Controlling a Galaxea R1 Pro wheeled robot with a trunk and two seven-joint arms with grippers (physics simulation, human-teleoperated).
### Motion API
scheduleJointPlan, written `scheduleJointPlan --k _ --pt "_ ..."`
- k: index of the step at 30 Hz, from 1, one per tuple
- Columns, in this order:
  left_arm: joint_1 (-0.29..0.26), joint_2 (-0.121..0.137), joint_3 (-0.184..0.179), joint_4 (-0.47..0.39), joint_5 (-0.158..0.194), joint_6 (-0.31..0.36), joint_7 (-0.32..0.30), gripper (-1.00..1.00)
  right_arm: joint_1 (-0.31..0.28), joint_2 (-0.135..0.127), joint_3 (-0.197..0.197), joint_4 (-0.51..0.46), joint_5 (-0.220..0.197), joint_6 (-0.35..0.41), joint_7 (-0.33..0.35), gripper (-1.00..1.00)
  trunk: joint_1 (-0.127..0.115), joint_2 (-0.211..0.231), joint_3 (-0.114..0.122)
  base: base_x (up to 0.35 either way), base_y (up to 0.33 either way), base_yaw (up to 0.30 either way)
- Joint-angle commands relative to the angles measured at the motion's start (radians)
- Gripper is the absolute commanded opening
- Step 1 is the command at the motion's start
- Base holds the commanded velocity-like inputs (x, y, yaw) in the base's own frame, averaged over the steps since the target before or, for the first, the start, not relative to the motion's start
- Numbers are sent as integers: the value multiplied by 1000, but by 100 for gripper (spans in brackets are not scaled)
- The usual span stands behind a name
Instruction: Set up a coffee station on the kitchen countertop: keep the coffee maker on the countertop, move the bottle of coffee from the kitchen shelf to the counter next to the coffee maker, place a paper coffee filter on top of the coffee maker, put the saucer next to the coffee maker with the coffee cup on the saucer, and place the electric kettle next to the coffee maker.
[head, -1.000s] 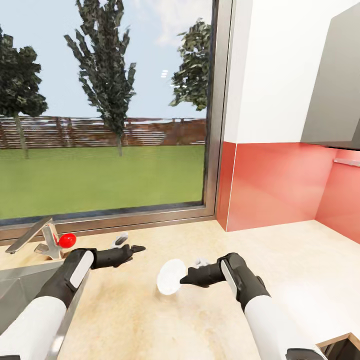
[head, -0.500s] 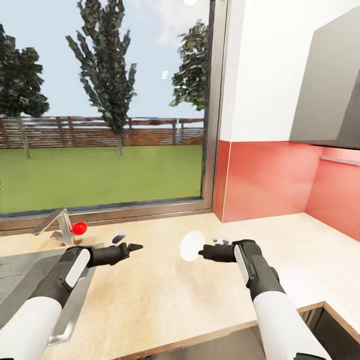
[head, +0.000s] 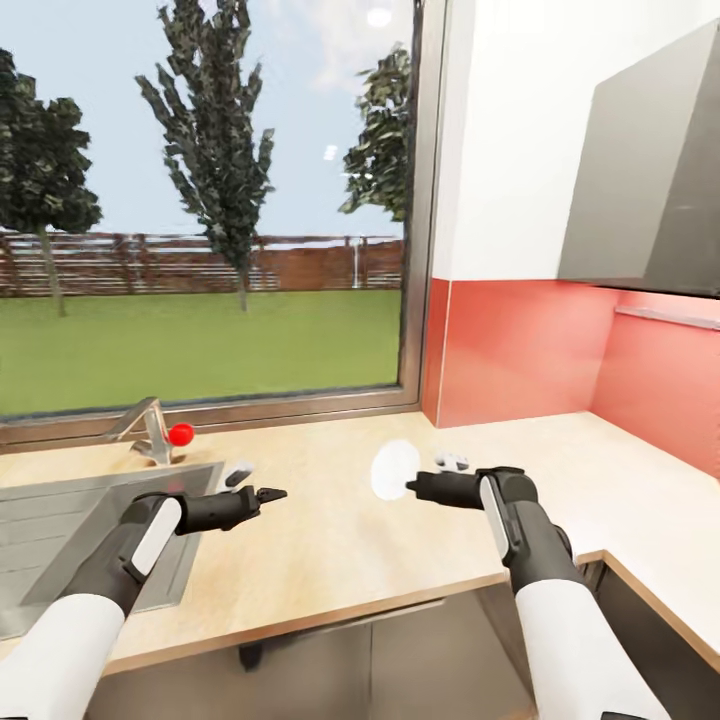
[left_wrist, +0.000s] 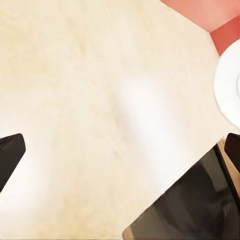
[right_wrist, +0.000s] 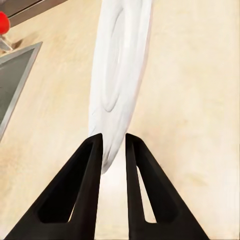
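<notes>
The saucer (head: 394, 470) is a small white plate held on edge above the kitchen countertop (head: 330, 550). My right gripper (head: 412, 485) is shut on its rim. In the right wrist view the two black fingers (right_wrist: 92, 160) pinch the lower edge of the saucer (right_wrist: 120, 75). My left gripper (head: 264, 494) hovers over the counter just right of the sink, open with nothing in it. In the left wrist view its fingertips (left_wrist: 10, 155) stand wide apart over bare wood, with the saucer (left_wrist: 227, 85) at the frame's edge.
An inset steel sink (head: 60, 520) with a faucet and red knob (head: 181, 434) lies at the left. A window runs behind the counter, a red backsplash (head: 520, 350) lines the corner, and a grey wall cabinet (head: 650, 190) hangs at the right. The counter's front edge (head: 330, 618) shows.
The whole view has shifted as the camera pulled back, so the counter's front edge and cabinet fronts now show. My right gripper still holds the saucer, now further right of the left gripper.
</notes>
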Motion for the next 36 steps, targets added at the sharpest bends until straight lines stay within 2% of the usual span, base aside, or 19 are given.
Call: scheduleJointPlan --k 1,8,10,13,15,16,20,21,23,25,27,29,31,32,34,35,36 --pt "-1 -1 2 0 0 5 -4 100 -1 -1 -5 -2 8 4 10 -100 0 -1 -1 -337 0 0" --pt "0 -2 1 -1 7 7 -10 100 -1 -2 -5 -3 8 4 11 -100 0 -1 0 -337 0 43" --pt "3 0 1 -1 7 6 -39 100 -1 -2 -4 -3 7 4 11 -100 0 -1 0 -337 0 227" --pt "43 3 0 -1 0 4 -137 100 -1 -2 -3 -2 6 4 11 -100 0 -1 1 -337 0 259" --pt "96 15 1 -16 -4 3 -236 100 -1 -2 -3 -1 6 4 11 -100 0 -1 2 -337 0 268" --pt "131 35 1 -39 -4 3 -280 100 -1 -2 -3 -1 6 4 11 -100 0 -1 2 -337 0 270" --pt "236 71 2 -109 -5 0 -358 100 -1 -2 -3 -1 6 4 11 -100 0 -1 4 -338 0 271" --pt "304 83 3 -155 -6 -4 -389 100 -1 -2 -3 -1 6 4 12 -100 0 -1 4 -337 0 272" --pt "343 89 3 -185 -6 -5 -403 100 -1 -2 -3 -1 5 4 12 -100 0 -1 5 -337 0 272" --pt "429 97 3 -246 -6 -9 -421 100 -1 -2 -3 -1 5 4 12 -100 0 -1 6 -337 0 272" --pt "462 98 4 -259 -8 -11 -423 100 -1 -2 -3 -1 5 4 12 -100 0 -1 6 -314 0 272" --pt "502 98 3 -265 -28 -13 -423 100 -1 -2 -3 -1 5 4 11 -100 0 -1 7 -144 0 272" --pt "560 99 10 -251 -142 -43 -408 100 -1 -1 -2 0 5 4 12 -100 0 -1 8 -43 0 272" --pt "582 97 14 -230 -220 -85 -385 100 -1 -1 0 0 5 4 12 -100 0 -1 8 -17 0 272" --pt "598 92 17 -174 -303 -154 -335 100 -1 1 2 0 5 4 12 -100 0 -1 9 -9 0 272" --pt "606 83 18 -38 -362 -257 -203 100 -1 5 4 -1 4 4 14 -100 0 -1 9 -2 0 275" --pt "607 80 17 16 -369 -295 -143 100 -1 6 4 -1 3 4 20 -100 0 -1 9 -1 0 276"
